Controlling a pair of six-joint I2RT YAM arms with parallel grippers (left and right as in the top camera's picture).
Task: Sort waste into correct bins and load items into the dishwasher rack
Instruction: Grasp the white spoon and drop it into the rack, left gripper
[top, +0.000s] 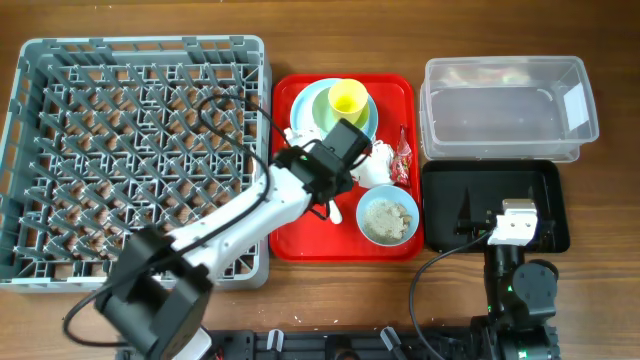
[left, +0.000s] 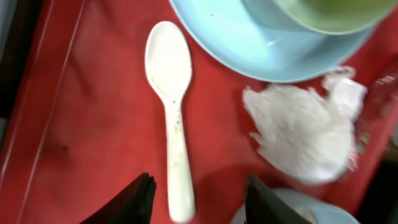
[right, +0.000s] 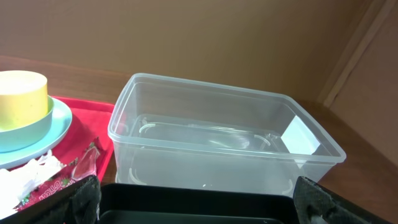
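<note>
Left claw (left: 200, 185), fingers apart, straddles the white spoon (left: 169, 81) partly hidden from overhead.

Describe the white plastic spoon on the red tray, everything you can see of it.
The white plastic spoon looks one-piece and glossy: an oval bowl and a slim handle with a few dark specks. It lies flat on the red plastic tray, bowl toward the pale blue plate without touching it, handle end between the left gripper's open fingers, ungripped.
</note>
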